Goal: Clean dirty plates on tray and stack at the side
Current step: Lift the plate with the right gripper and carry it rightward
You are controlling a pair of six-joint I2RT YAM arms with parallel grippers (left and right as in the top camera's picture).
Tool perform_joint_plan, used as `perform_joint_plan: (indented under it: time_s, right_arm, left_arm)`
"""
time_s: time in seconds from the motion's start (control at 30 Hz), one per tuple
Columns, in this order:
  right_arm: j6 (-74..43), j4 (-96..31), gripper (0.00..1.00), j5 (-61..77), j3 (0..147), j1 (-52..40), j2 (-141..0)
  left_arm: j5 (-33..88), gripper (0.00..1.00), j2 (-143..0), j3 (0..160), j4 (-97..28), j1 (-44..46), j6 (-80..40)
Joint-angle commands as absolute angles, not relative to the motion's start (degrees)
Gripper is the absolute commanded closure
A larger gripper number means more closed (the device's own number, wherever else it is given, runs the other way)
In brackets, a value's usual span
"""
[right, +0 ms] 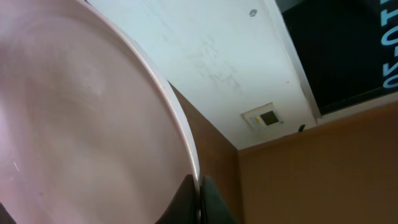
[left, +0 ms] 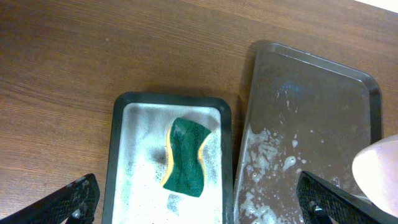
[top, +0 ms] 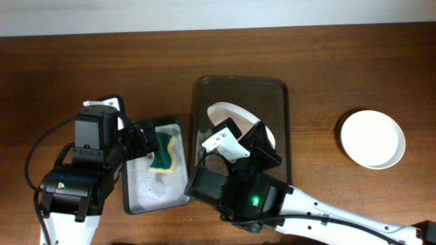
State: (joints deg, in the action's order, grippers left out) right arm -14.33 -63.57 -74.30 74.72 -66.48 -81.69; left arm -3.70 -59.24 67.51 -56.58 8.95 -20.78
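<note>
My right gripper point(right: 199, 199) is shut on the rim of a white plate point(right: 81, 124) and holds it tilted above the dark brown tray point(top: 279, 102). In the overhead view that plate point(top: 228, 114) shows partly behind the right arm. Another white plate, or a stack of them, point(top: 372, 139) sits on the table at the right. My left gripper point(left: 199, 202) is open and empty above the small sponge tray point(left: 121, 134), fingers wide apart. The brown tray's wet soapy bottom point(left: 298, 118) shows in the left wrist view, with the plate's edge point(left: 378, 168) at far right.
A green and yellow sponge point(top: 164, 150) lies in the foamy grey-bottomed sponge tray point(top: 129, 194), left of the brown tray; it also shows in the left wrist view point(left: 185, 155). The brown wooden table point(top: 61, 68) surrounds both trays.
</note>
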Motion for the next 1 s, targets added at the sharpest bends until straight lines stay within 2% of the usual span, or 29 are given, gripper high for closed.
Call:
perform_joint_plan:
  time_s: [0.0,0.07,0.2,0.37,0.43,0.53,0.6,0.63,0.67,0.7,0.73,0.77,0.8,0.9,0.97]
  right_arm:
    - [-17.69,-63.9,0.96,-72.47,74.78,-66.5,-80.71]
    - [-26.55,-62.35,0.96,-68.75,74.78,-65.08,-80.71]
    - [-26.24,-63.4,0.96,-64.62,74.78,-59.9,-80.73]
    - [-28.95,-61.6,0.96,-63.11,74.78,-58.74,-80.73]
    - [-24.32,-61.52,0.96,-69.47,74.78,-58.43,-80.75]
    - [-21.15,-60.2,0.96,-66.67,74.78,-58.39,-80.73]
    - [-26.0,-59.0,0.96,-63.4,74.78,-58.13,-80.73]
    - [-22.98,-58.11,0.96,-64.12,74.78,-58.13,-80.84]
    - [-21.56,-58.26,0.96,-70.76,74.78,-57.69,-80.84]
    - [-21.28,-55.68,0.96,-71.77,74.81,-57.3,-80.71]
    - [-10.79,-53.1,0.96,-68.12,74.81,-57.95,-80.71]
    - [-6.28,-53.32,0.96,-70.76,74.78,-58.13,-80.84]
    - [-8.47,-53.71,0.96,-73.82,74.78,-57.6,-80.82]
    - [-10.22,-53.71,0.96,-64.93,74.78,-54.81,-80.9]
    - [-20.18,-55.55,0.96,-50.26,74.78,-47.46,-80.82]
  left_arm:
    - [-4.56,0.0,-58.89,68.29,-56.66,8.71,-20.75]
    - [-4.54,0.01,-58.89,68.29,-56.66,8.71,-20.75]
    - [-4.56,0.0,-58.89,68.29,-56.66,8.71,-20.75]
    - [-4.56,0.01,-58.89,68.29,-56.66,8.71,-20.75]
    - [-4.56,0.01,-58.89,68.29,-56.66,8.71,-20.75]
    - [-4.56,0.0,-58.89,68.29,-56.66,8.71,-20.75]
    - [-4.56,0.01,-58.89,68.29,-56.66,8.71,-20.73]
    - [-4.56,0.0,-58.89,68.29,-56.66,8.71,-20.75]
    - [-4.56,0.0,-58.89,68.29,-56.66,8.71,-20.75]
    - [-4.56,0.0,-58.89,68.29,-56.66,8.71,-20.75]
    - [-4.56,0.0,-58.89,68.29,-56.69,8.71,-20.75]
    - [-4.56,0.0,-58.89,68.29,-56.66,8.71,-20.75]
    - [-4.56,0.01,-58.89,68.29,-56.66,8.71,-20.75]
    - [-4.56,0.01,-58.89,68.29,-56.66,8.71,-20.75]
    - [-4.56,0.0,-58.89,68.29,-56.66,8.71,-20.75]
